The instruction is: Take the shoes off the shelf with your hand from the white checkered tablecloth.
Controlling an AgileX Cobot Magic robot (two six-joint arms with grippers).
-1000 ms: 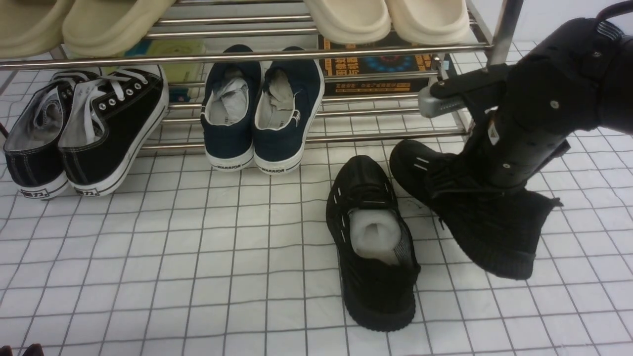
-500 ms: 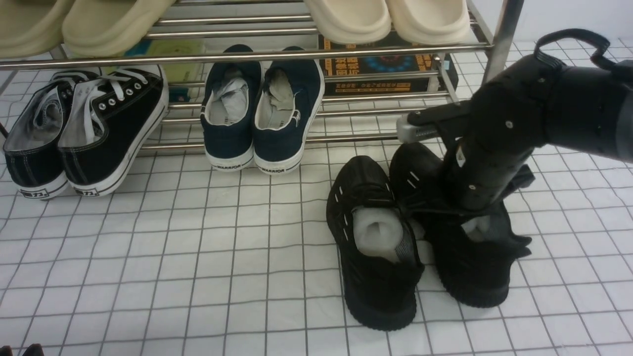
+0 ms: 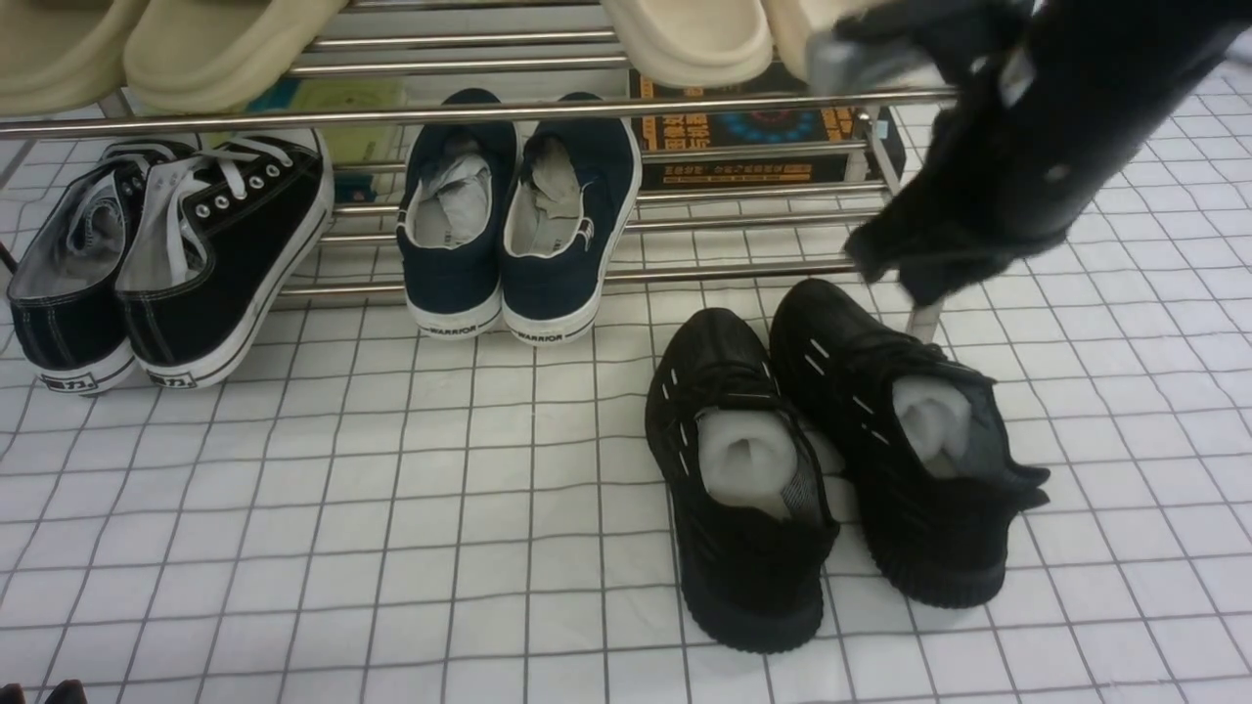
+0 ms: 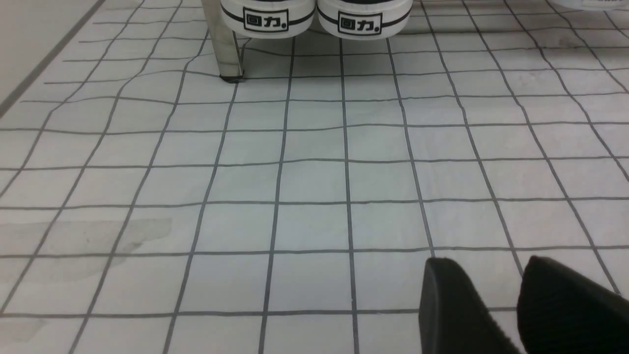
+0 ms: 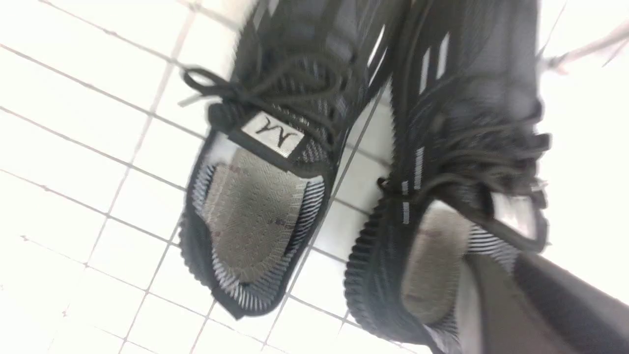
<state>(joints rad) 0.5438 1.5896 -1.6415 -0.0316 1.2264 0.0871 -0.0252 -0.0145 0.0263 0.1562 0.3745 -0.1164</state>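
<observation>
The left black gripper [image 4: 484, 268] hovered over the white checkered tablecloth [image 3: 391, 508], fingers slightly parted, pinching nothing. The pair of all-black knit sneakers [image 3: 753, 567] stood side by side on that cloth, off the shiny chrome shelf [image 3: 489, 108], with white paper stuffing [image 3: 748, 460] in each. The blurred right black gripper [image 3: 905, 269] hung at their one o'clock, clear of them. Its jaws' state could not be told.

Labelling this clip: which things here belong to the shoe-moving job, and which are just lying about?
Job: black knit sneakers, chrome shelf, checkered tablecloth, right gripper.
Lying about: navy Warrior pair, black canvas lace-ups, cream slippers, dark box.
</observation>
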